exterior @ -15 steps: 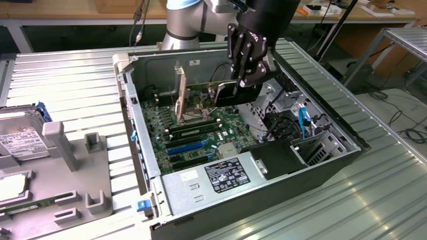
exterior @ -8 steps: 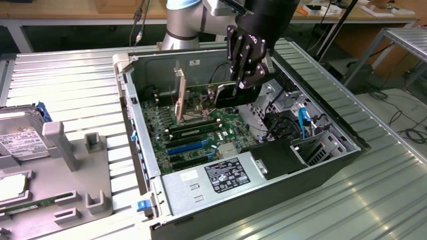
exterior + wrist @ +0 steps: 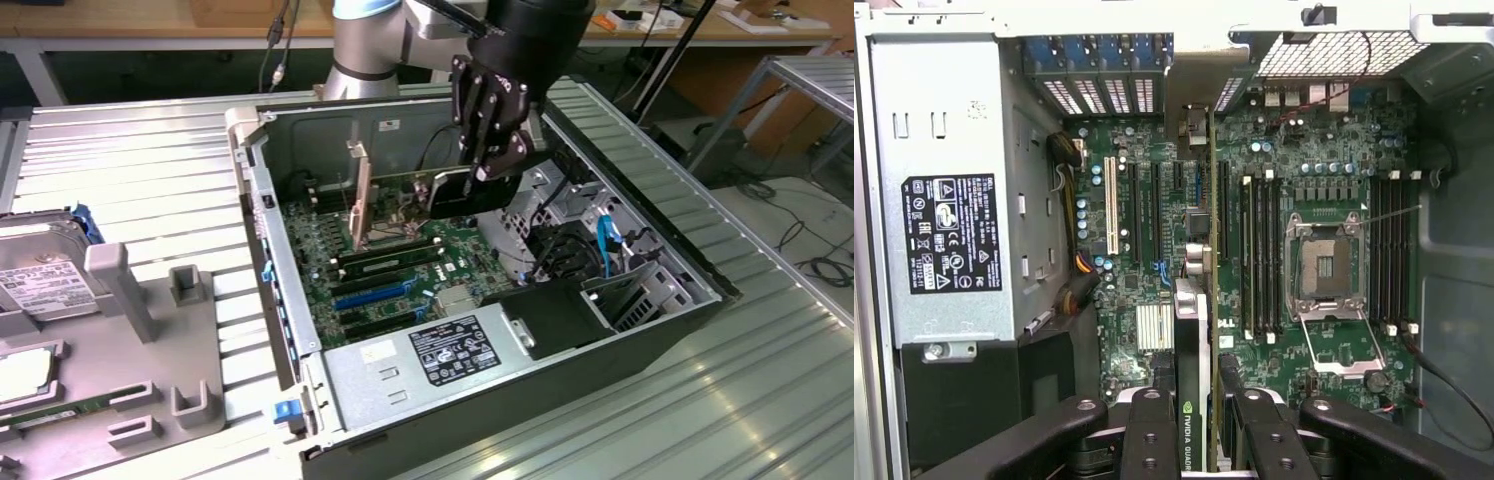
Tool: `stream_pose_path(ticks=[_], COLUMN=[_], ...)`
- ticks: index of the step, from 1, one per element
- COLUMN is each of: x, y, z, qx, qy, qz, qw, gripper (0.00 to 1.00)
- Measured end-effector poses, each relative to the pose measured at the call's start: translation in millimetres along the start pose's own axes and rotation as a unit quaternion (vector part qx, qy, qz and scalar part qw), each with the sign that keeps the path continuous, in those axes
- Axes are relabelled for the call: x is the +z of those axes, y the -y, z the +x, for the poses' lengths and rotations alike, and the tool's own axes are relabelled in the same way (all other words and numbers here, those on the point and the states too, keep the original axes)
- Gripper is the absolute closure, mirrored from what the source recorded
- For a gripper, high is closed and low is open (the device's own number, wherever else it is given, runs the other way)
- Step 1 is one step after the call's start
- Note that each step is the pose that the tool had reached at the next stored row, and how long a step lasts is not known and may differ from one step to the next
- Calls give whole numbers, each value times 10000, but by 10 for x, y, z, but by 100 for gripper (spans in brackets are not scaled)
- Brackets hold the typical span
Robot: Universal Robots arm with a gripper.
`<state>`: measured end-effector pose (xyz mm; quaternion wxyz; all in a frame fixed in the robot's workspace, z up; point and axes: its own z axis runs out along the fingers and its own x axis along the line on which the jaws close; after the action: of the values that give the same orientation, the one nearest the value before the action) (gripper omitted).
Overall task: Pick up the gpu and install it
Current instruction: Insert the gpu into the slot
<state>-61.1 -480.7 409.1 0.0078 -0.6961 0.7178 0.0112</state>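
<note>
1. Looking at an open computer case [image 3: 274, 190] lying on its side on a slatted metal table [image 3: 134, 170], with the motherboard [image 3: 400, 275] facing up.
2. Got the gripper [image 3: 497, 165] reaching down into the case from above, opening to release the gpu [image 3: 447, 195], the card's top edge still between the fingers.
3. Has the gpu upright on its long edge over the middle of the motherboard, bracket end toward the case wall on the exterior view's left.
4. Over to the wrist view: gpu [image 3: 1191, 340] edge-on between the black fingers [image 3: 1151, 420], lined up with the expansion slots, near the CPU socket [image 3: 1322, 265].
5. Can't tell whether the bottom edge touches a slot or sits just above it.
6. Also spotted the labelled power supply [image 3: 434, 350] at the near end of the case.
7. Well apart, on the exterior view's left: a grey tray [image 3: 174, 330] with a hard drive [image 3: 40, 285] and a green memory stick [image 3: 67, 408].
</note>
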Motion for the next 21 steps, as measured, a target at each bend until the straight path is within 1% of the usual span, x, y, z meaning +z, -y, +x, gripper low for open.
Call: stream_pose_path(ticks=[7, 9, 18, 21], x=[28, 43, 85, 100], y=[-9, -15, -31, -50], z=[1, 2, 3, 4], qx=[-1, -1, -1, -2], qy=[0, 1, 2, 2], qz=[18, 28, 56, 68], qw=[10000, 10000, 10000, 10000], gripper=[73, 73, 73, 73])
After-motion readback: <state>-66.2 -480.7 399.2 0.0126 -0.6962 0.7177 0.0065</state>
